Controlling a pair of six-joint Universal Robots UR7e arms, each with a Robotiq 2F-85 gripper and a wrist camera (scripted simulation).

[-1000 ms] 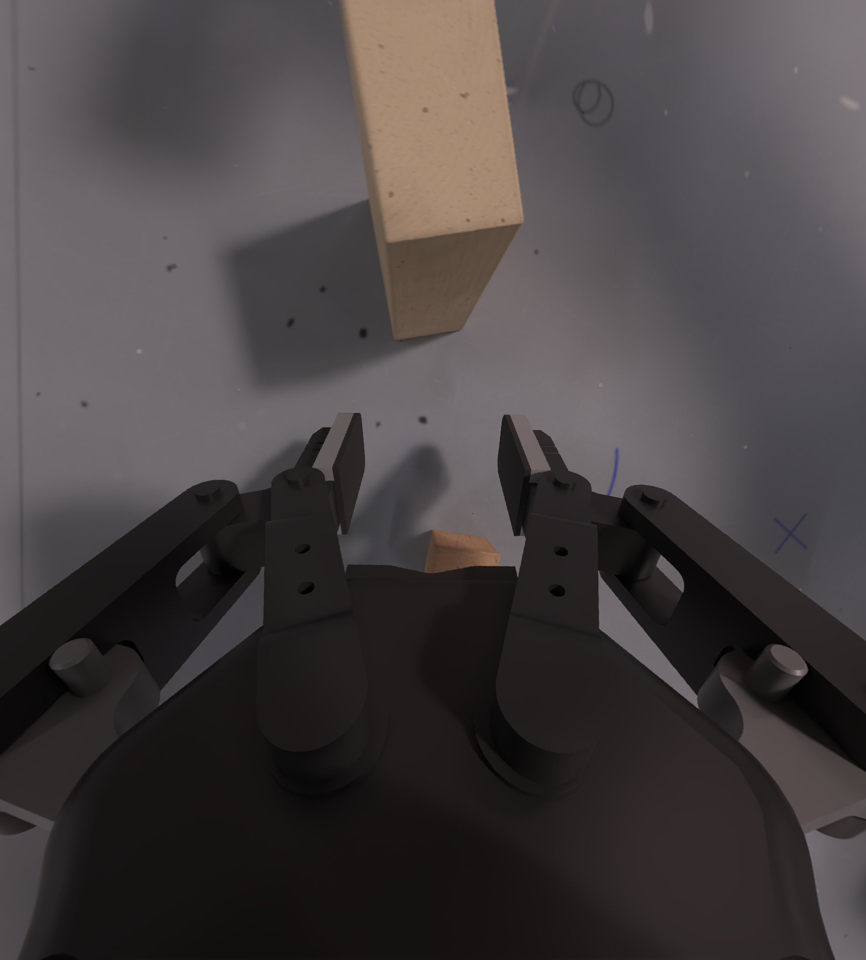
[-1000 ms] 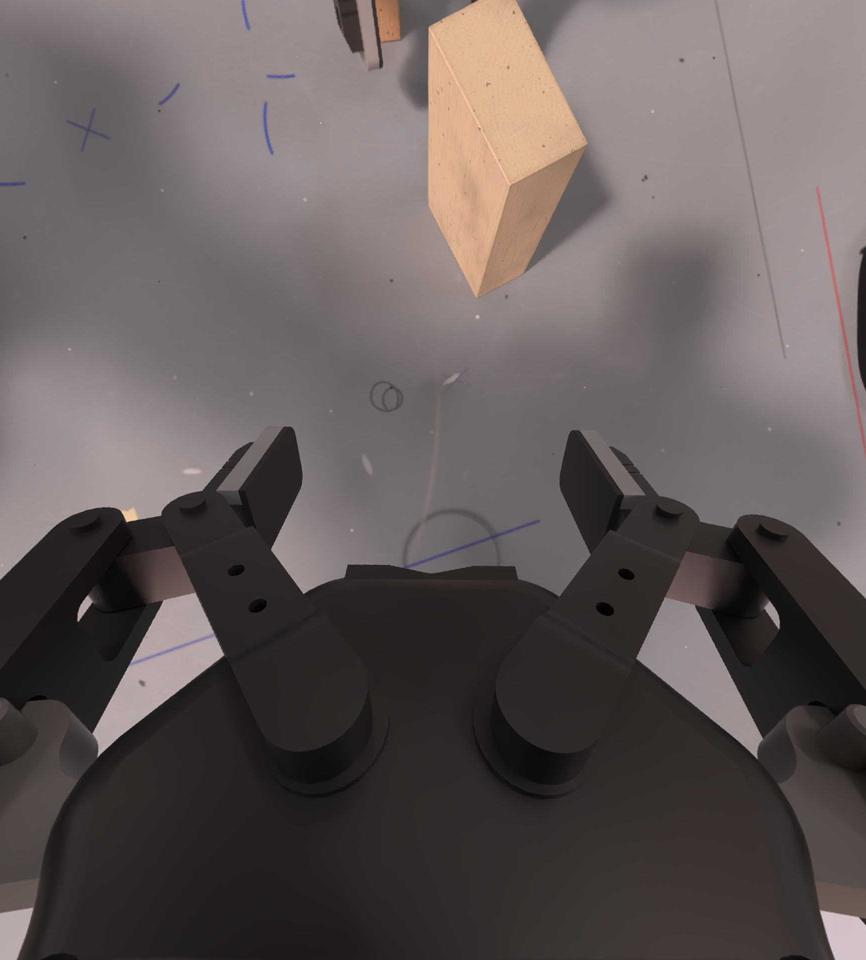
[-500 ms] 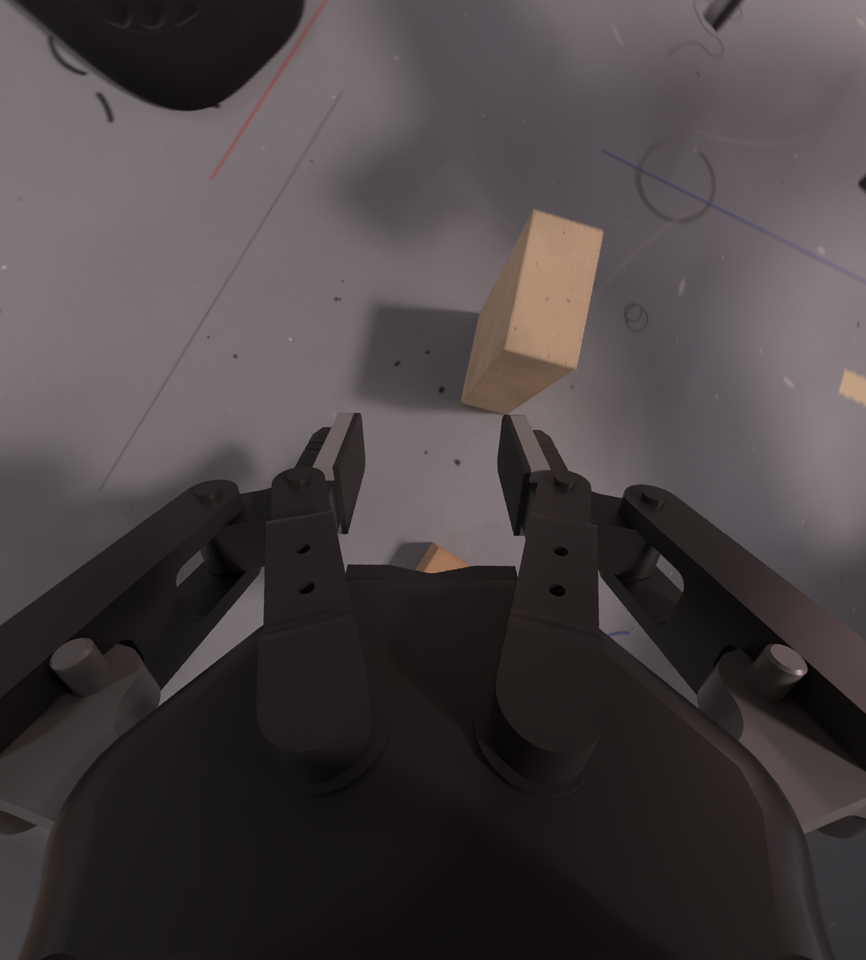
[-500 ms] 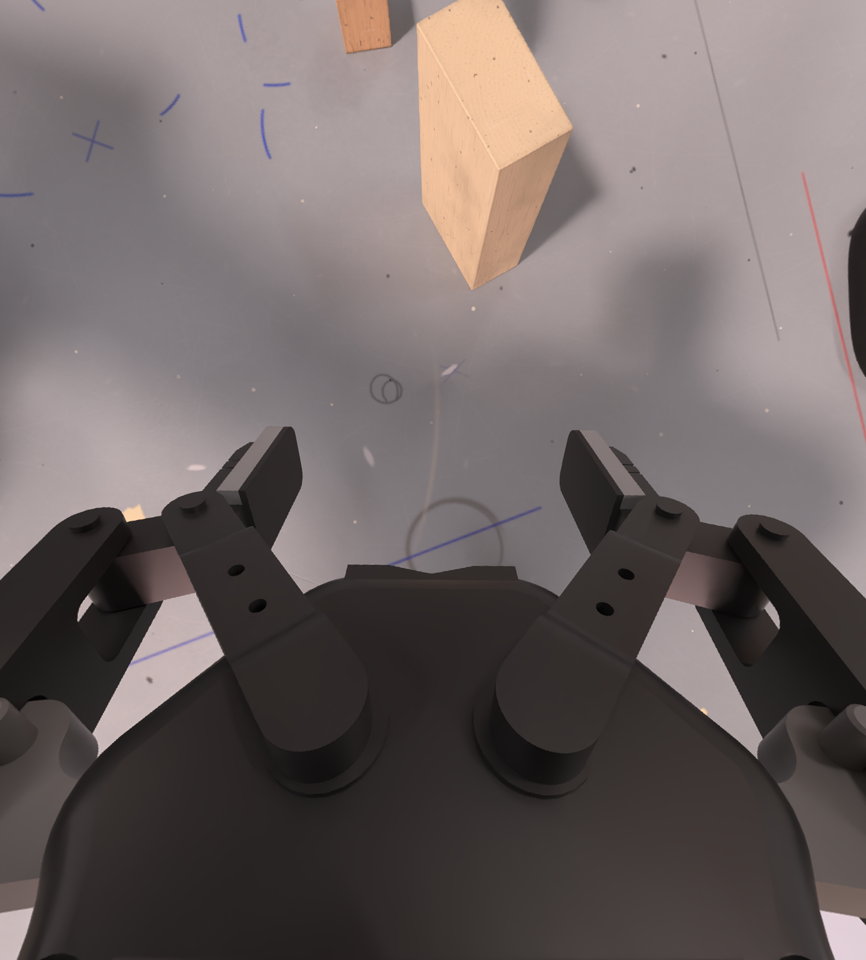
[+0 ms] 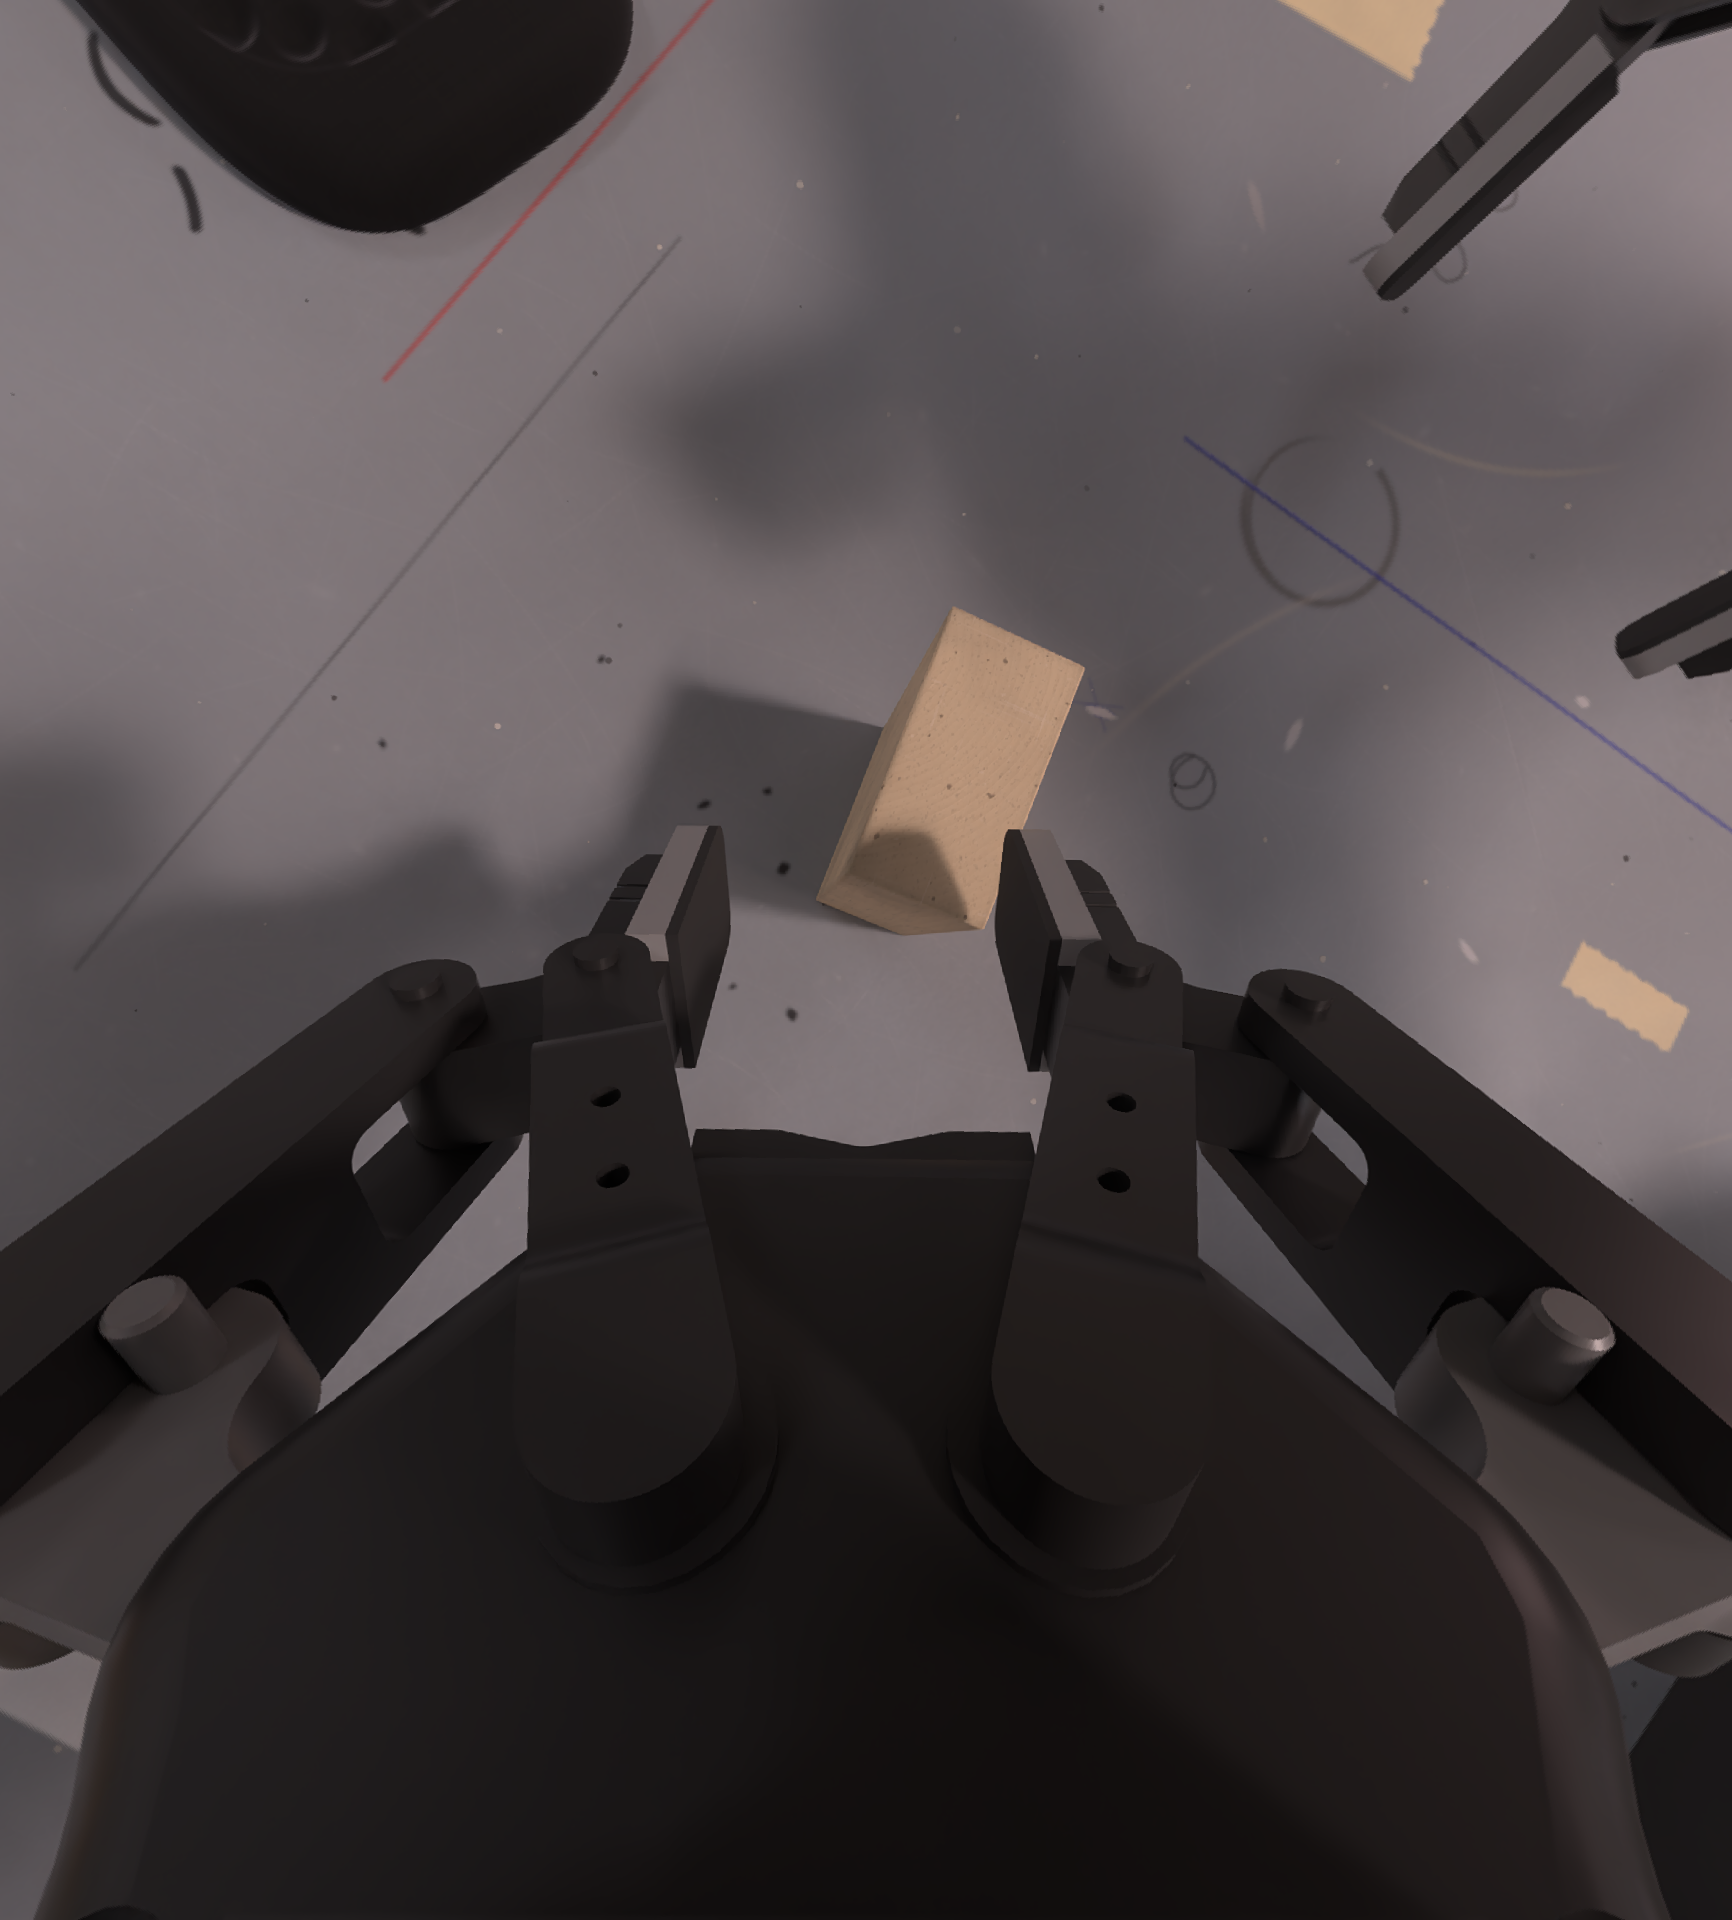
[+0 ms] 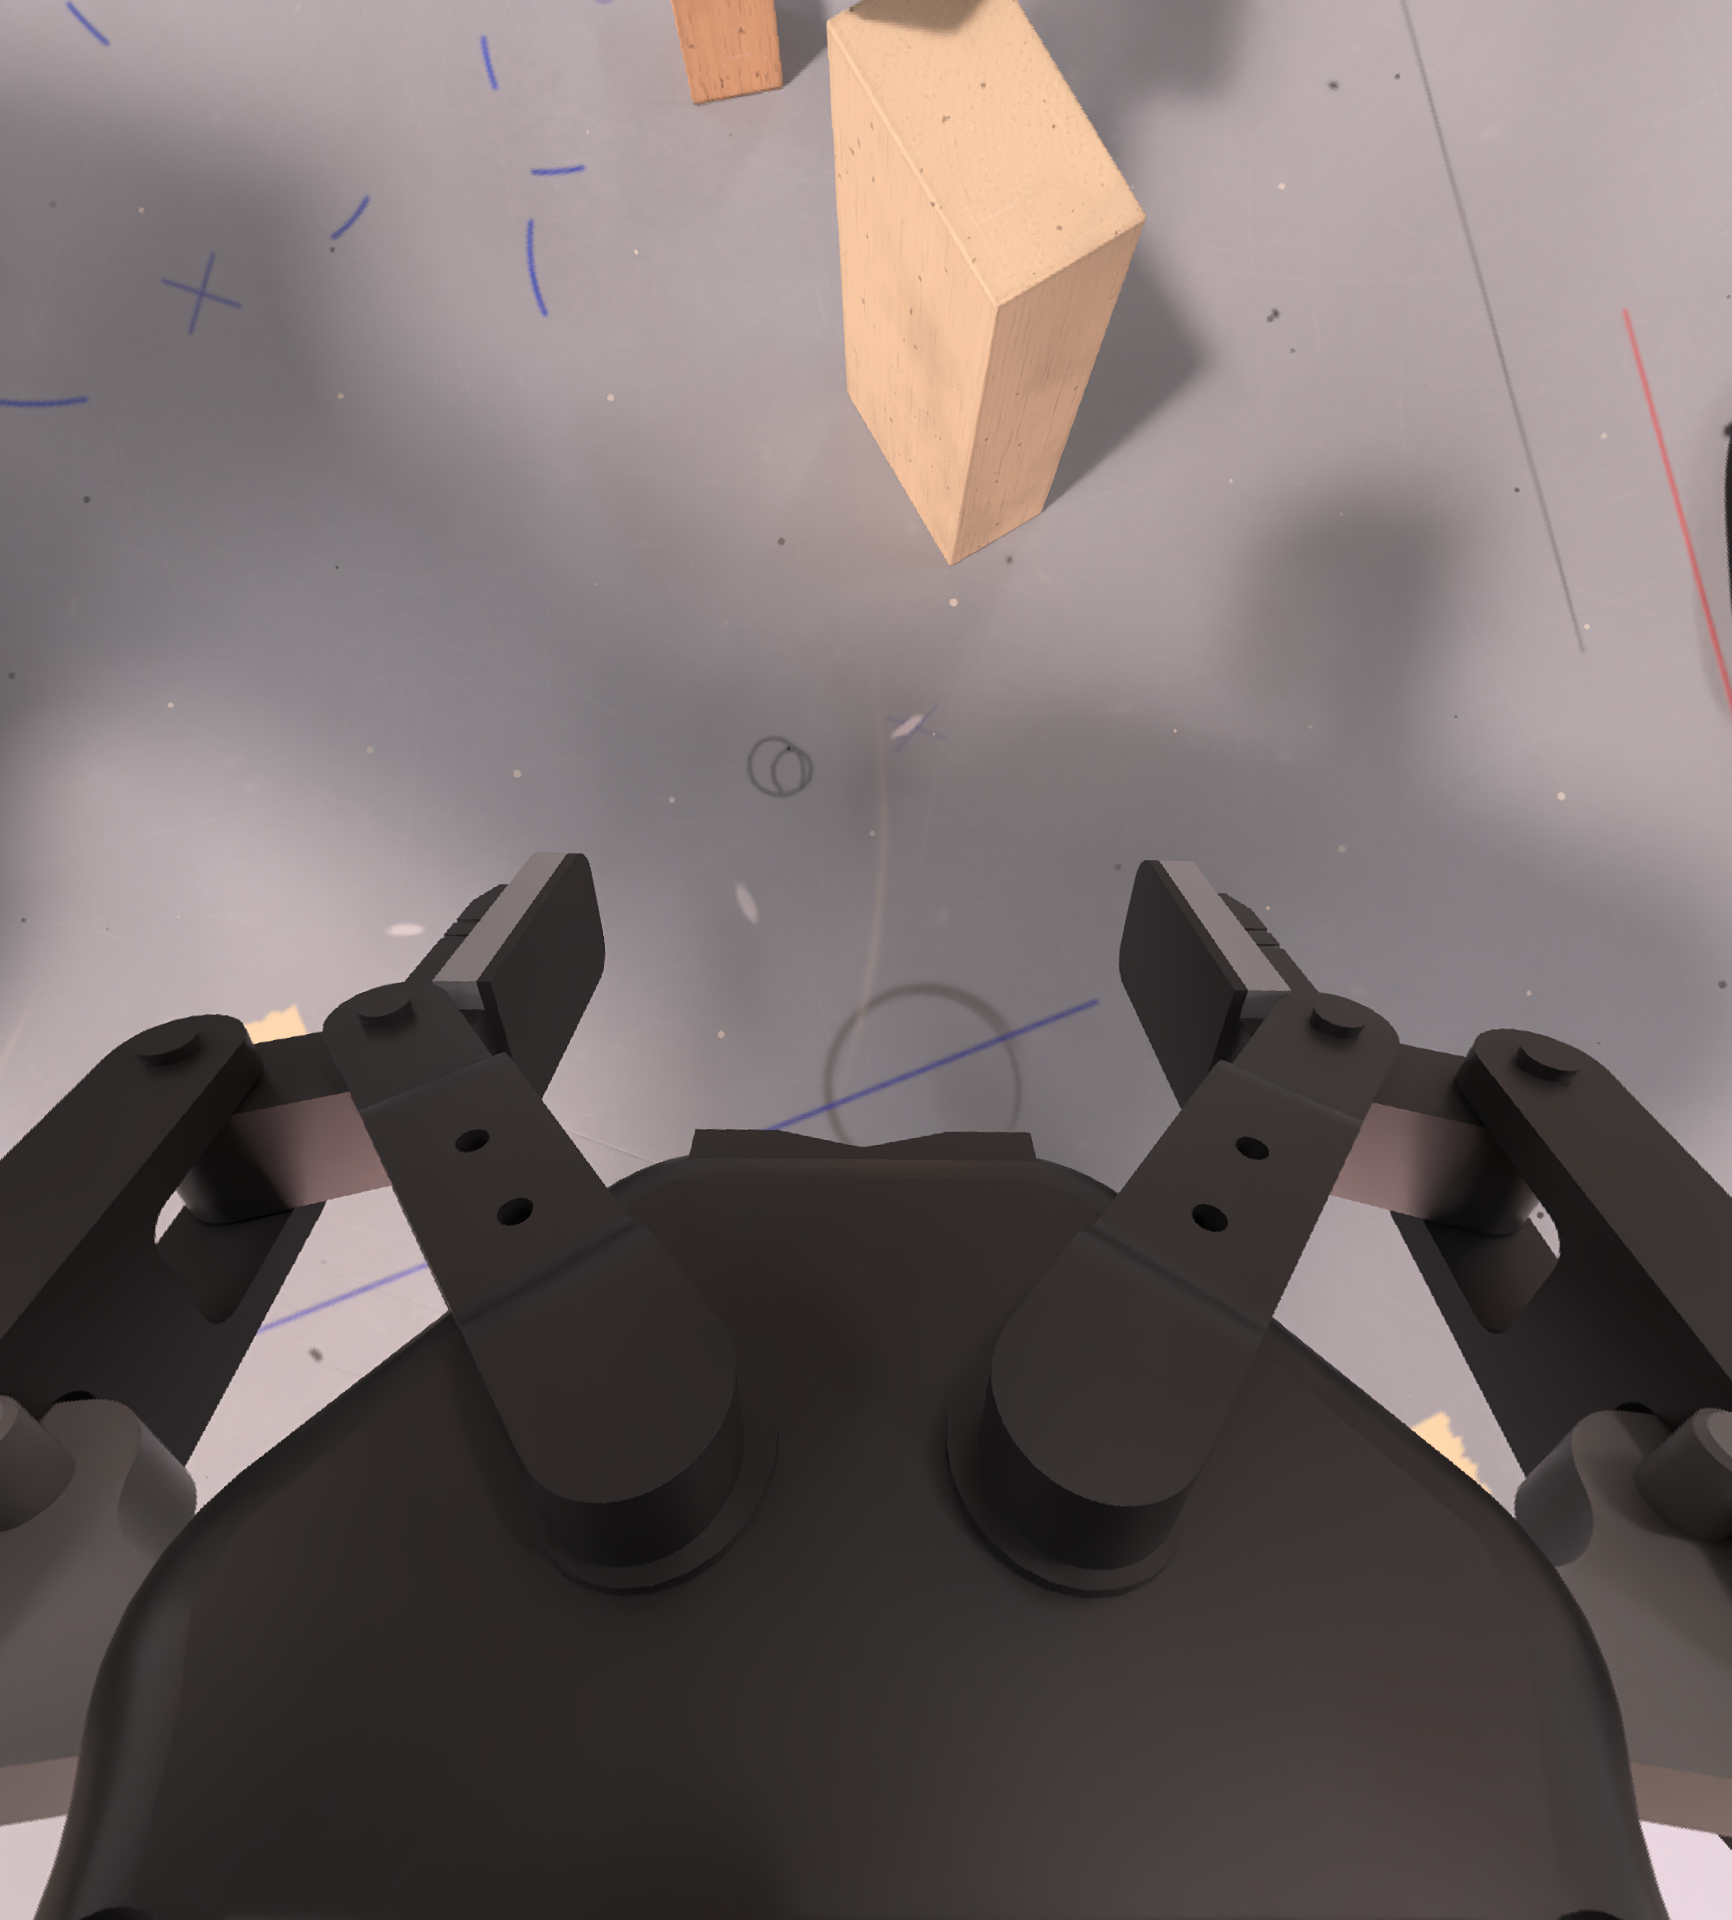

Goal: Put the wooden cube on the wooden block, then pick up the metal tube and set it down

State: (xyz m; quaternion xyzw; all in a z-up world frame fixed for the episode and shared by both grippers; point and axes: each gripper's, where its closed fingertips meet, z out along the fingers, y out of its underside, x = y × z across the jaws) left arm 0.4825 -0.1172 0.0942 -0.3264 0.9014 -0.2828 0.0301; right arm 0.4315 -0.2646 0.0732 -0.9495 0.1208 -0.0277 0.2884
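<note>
The left gripper (image 5: 857, 940) has pulled well up and away from the table (image 5: 270, 644). A second ago it hung low with the wooden block (image 5: 955, 774) looming just ahead and the wooden cube peeking out under its palm — now the block looks small beneath it and the cube has dropped out of its view altogether. Its jaws are parted about halfway, with nothing between them.

From the right wrist view the cube (image 6: 727, 47) sits on the table just beside the block (image 6: 976, 270), which stands upright on its end; the two look close but apart, though the frame's top edge cuts the cube off, so I can't be sure. A second ago the left gripper's fingers were around it there.

So it seems the cube has been let go on the table, not on the block — the first step is not done, and a fresh grasp looks needed.

The right gripper (image 6: 862, 940) hovers nearer the table, jaws spread wide and empty, barely shifted. I can't spot the metal tube in either view.
</note>
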